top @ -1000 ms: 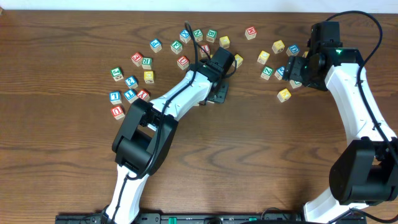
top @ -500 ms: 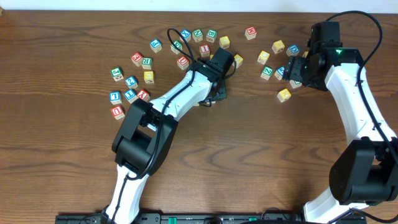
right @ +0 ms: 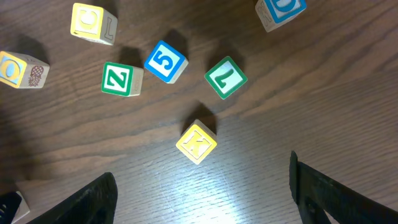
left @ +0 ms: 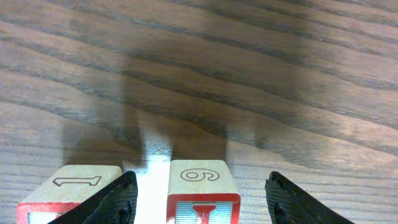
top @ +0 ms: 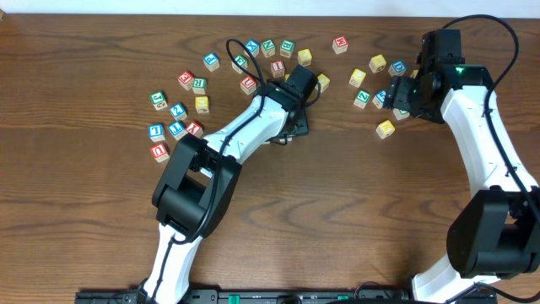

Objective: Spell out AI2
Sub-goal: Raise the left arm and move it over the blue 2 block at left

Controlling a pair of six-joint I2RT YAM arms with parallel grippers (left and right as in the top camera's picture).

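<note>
In the left wrist view, my left gripper (left: 200,202) is open low over the table. A wooden block (left: 202,193) with a red-framed I on its near face and a 6 on top stands between the fingers, untouched. A second block (left: 74,186) with a 1 on top stands just outside the left finger. In the overhead view the left gripper (top: 289,128) hides both blocks. My right gripper (right: 199,199) is open and empty above bare wood, short of a yellow K block (right: 196,142); it also shows in the overhead view (top: 396,105).
Loose letter and number blocks lie scattered across the far part of the table: a group at the left (top: 177,110), a row at the back (top: 268,47) and a group by the right gripper, with a green Z (right: 121,79), blue 5 (right: 166,61) and green 7 (right: 225,77).
The left wrist has shifted slightly and its cable loop has swung to the left. The right arm and the blocks have not moved.
</note>
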